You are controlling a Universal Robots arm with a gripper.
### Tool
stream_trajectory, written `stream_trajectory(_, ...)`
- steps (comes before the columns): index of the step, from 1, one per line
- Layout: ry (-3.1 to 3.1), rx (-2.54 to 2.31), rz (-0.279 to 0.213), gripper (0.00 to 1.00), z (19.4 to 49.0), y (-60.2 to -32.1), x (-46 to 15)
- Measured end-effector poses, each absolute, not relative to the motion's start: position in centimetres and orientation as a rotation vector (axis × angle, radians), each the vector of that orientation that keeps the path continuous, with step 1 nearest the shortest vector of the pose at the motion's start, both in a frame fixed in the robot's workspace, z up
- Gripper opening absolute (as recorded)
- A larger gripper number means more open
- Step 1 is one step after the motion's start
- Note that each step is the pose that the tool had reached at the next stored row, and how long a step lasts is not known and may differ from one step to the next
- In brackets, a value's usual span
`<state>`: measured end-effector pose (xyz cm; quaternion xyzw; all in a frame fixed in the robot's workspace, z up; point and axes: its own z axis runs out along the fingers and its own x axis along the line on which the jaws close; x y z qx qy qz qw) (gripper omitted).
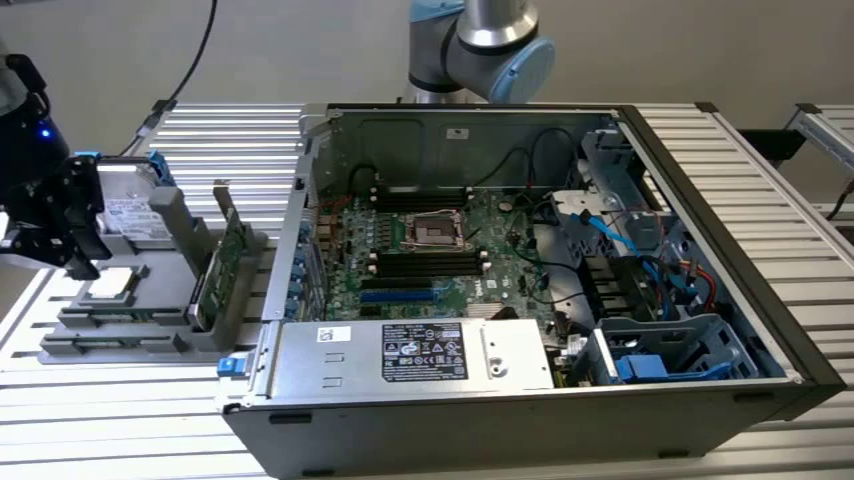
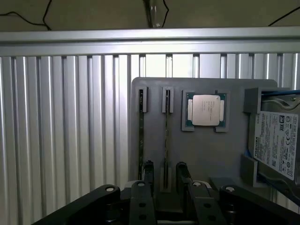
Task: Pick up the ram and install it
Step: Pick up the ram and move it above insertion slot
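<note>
The ram [image 2: 166, 136] stands on edge in a slot of the grey holder plate [image 2: 206, 154], seen from above as a thin dark-green strip. A second similar strip [image 2: 141, 136] stands in the slot beside it, farther from the CPU. My gripper [image 2: 165, 171] hovers above the holder, open, with one black finger [image 2: 148, 172] on each side of the strip nearer the CPU and nothing held. In the exterior view the gripper [image 1: 74, 255] hangs over the holder at that view's left, apart from the open computer case [image 1: 320, 180] with its green motherboard [image 1: 481, 250].
On the holder also lie a CPU [image 2: 205, 110] and a silver drive with blue clips [image 2: 279, 140]. A taller green card [image 1: 220, 265] stands upright at the holder's case-side edge. The ribbed metal table [image 2: 65, 122] surrounds the holder. Cables and a drive cage [image 1: 654, 350] crowd the case's far side.
</note>
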<state>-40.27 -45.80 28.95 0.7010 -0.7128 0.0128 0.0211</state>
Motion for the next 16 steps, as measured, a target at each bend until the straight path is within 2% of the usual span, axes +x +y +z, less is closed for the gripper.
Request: stream_trajectory(16, -2.204, 2.179, 0.040, 0.33, 26.0, -47.5, -40.5)
